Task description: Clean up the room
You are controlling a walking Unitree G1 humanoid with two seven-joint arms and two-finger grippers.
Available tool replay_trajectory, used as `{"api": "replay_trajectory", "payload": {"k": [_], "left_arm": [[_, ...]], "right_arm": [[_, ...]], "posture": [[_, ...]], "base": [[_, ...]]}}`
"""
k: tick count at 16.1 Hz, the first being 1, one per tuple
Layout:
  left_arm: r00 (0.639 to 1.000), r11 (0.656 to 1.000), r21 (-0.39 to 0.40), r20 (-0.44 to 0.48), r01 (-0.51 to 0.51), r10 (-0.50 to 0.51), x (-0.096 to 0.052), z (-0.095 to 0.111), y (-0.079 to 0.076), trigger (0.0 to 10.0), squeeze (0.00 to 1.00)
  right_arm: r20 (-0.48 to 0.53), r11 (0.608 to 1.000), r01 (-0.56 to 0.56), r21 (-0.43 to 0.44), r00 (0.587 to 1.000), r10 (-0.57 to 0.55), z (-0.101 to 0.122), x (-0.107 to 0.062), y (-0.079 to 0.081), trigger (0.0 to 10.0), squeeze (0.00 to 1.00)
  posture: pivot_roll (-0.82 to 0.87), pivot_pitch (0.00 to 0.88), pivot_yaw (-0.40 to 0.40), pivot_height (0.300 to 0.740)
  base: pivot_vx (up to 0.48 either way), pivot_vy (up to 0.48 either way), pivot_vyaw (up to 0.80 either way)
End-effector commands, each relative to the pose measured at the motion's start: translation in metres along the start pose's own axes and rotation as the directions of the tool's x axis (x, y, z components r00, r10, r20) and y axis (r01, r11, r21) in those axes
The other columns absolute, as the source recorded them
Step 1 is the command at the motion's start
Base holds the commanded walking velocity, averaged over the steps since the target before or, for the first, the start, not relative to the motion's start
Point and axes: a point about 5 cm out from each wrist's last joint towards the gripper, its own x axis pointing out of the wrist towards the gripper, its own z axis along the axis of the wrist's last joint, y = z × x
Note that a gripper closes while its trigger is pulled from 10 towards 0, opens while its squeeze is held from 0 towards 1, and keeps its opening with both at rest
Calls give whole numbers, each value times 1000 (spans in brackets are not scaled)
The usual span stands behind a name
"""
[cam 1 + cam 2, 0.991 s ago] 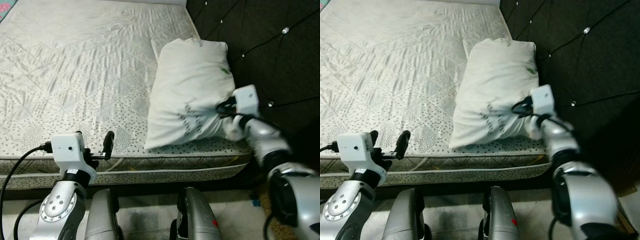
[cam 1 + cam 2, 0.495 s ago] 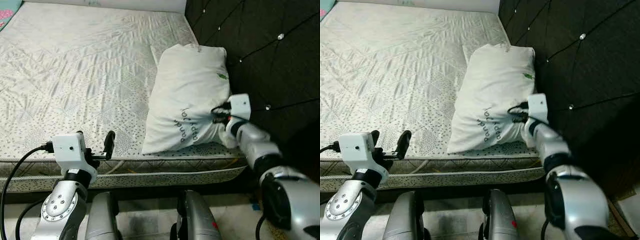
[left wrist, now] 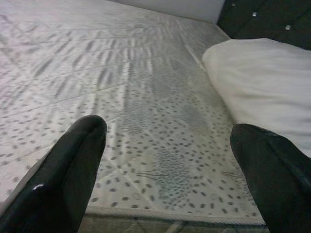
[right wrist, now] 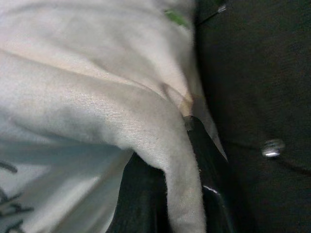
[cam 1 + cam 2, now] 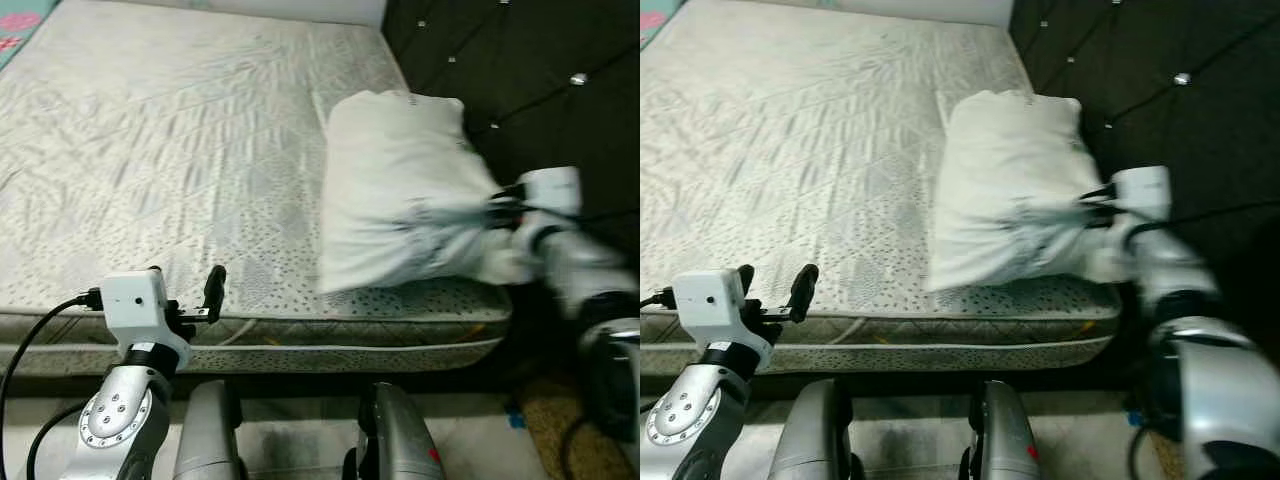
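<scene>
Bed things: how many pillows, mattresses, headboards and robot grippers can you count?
pillow: 1
mattress: 1
dark tufted headboard: 1
grippers: 2, the left gripper and the right gripper
Total: 5

Pretty clearly a bedroom in someone's home: bare quilted mattress (image 5: 180, 150) with a speckled pattern, a white pillow (image 5: 400, 190) on it, and a dark button-tufted headboard (image 5: 520, 80) right alongside.
</scene>
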Motion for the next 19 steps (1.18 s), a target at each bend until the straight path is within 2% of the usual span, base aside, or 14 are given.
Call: {"api": "replay_trajectory", "payload": {"k": [1,4,6,7,8,9,11,12,15,17,19], "left_arm": [[1000,1000,1,13,6,-6,1,2,-1,10000,0],[1000,1000,-5,16,24,-24,5,2,-4,10000,0],[999,1000,-6,17,31,-31,7,2,-5,10000,0],[999,999,-6,16,36,-36,8,2,-5,10000,0],[999,999,-6,16,38,-38,8,2,-5,10000,0],[999,999,-6,15,43,-43,10,1,-6,10000,0],[999,999,-7,17,44,-44,11,1,-6,10000,0],[999,999,-7,18,43,-43,11,1,-6,10000,0],[999,999,-5,22,40,-40,12,2,-6,10000,0],[999,999,-5,25,37,-37,13,2,-5,10000,0],[999,999,-4,30,33,-33,13,2,-4,10000,0]], "right_arm": [[90,994,102,30,991,-104,16,-11,-32,0,0],[48,983,181,24,982,-182,-6,-26,-60,0,0],[32,982,188,23,982,-188,-15,-31,-66,0,0],[22,988,157,8,987,-157,-22,-31,-62,0,0],[17,992,128,7,992,-128,-25,-30,-57,2275,0],[-6,999,36,-14,999,-36,-38,-25,-38,10000,0],[-13,997,-78,0,997,78,-50,-21,-13,10000,0],[-9,990,-137,-32,991,136,-56,-18,4,10000,1000],[49,976,-219,-22,974,220,-56,-14,39,10000,1000],[68,967,-251,-43,965,253,-54,-15,50,10000,1000],[93,972,-227,-59,968,232,-52,-17,51,10000,1000]], "posture": [[35,52,-97,579],[20,51,-84,579],[14,49,-77,579],[8,48,-74,579],[6,46,-73,579],[3,44,-74,579],[3,41,-76,579],[4,40,-76,579],[9,34,-76,579],[7,27,-81,579],[7,23,-84,579]], "base": [[0,0,0],[0,0,0],[0,0,0],[0,0,0],[0,0,0],[0,0,0],[0,0,0],[0,0,0],[0,0,0],[0,0,0],[0,0,0]]}}
